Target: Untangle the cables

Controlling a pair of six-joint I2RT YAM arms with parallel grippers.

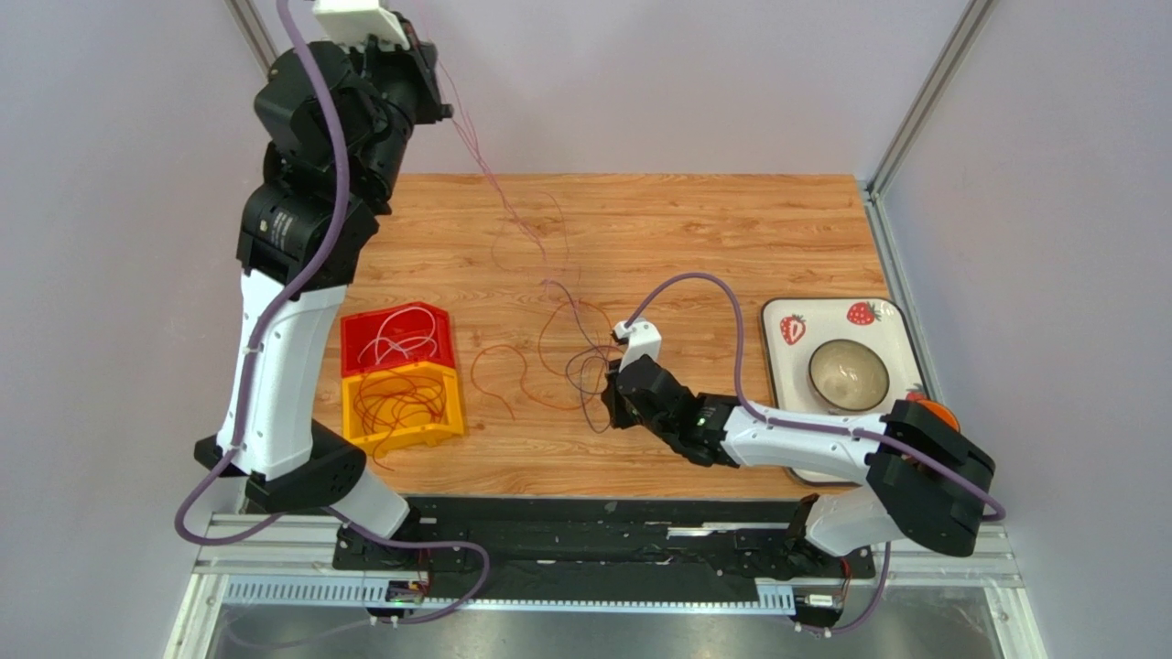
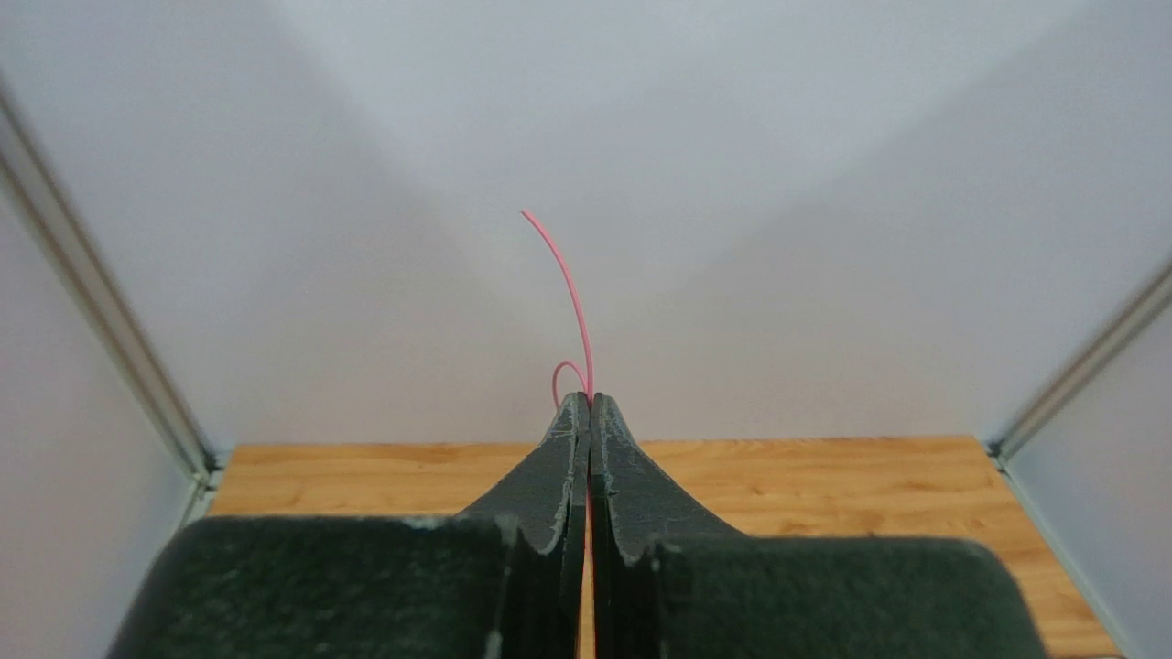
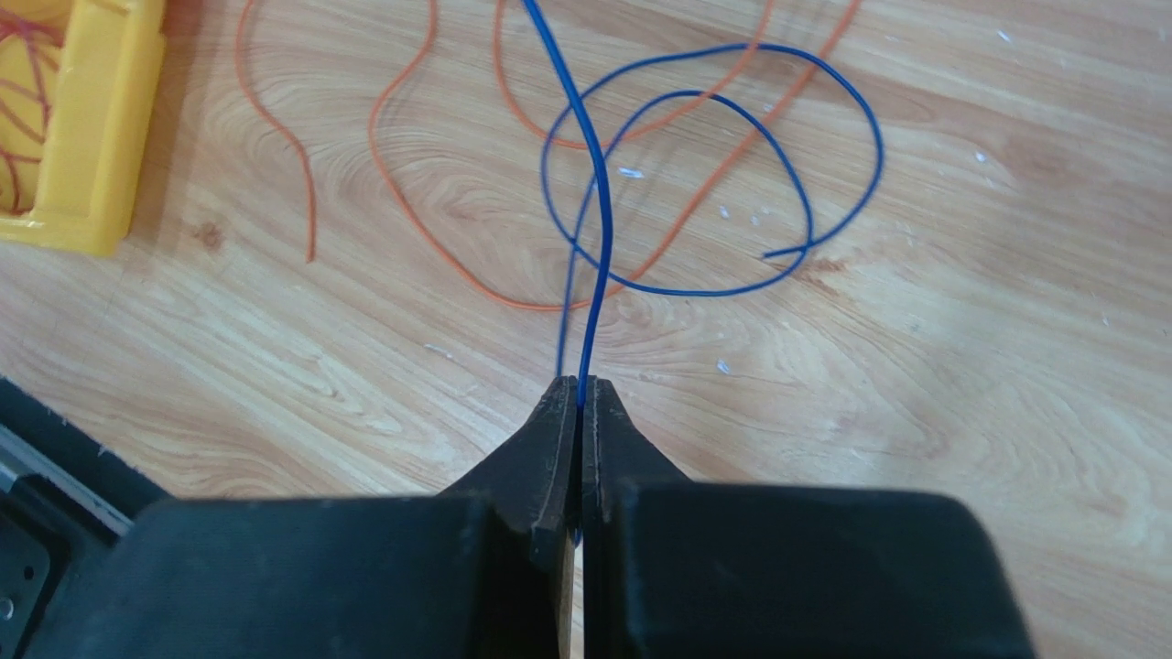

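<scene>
On the desk (image 1: 771, 234), red-yellow bin (image 1: 399, 378) at left holds some cables (image 1: 571, 350); the rest are tangled mid-frame. My left tool (image 2: 589, 401), upper left, clenched on pink strand (image 2: 567, 295). My right tool (image 3: 578, 396), centre, clenched on blue strand (image 3: 596, 206).

White-and-black arms (image 1: 282, 360) (lilac hoses (image 1: 744, 357))

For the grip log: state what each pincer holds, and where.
Left pincer: pink wire, pinched near its free end. Right pincer: blue wire, pinched mid-length.
</scene>
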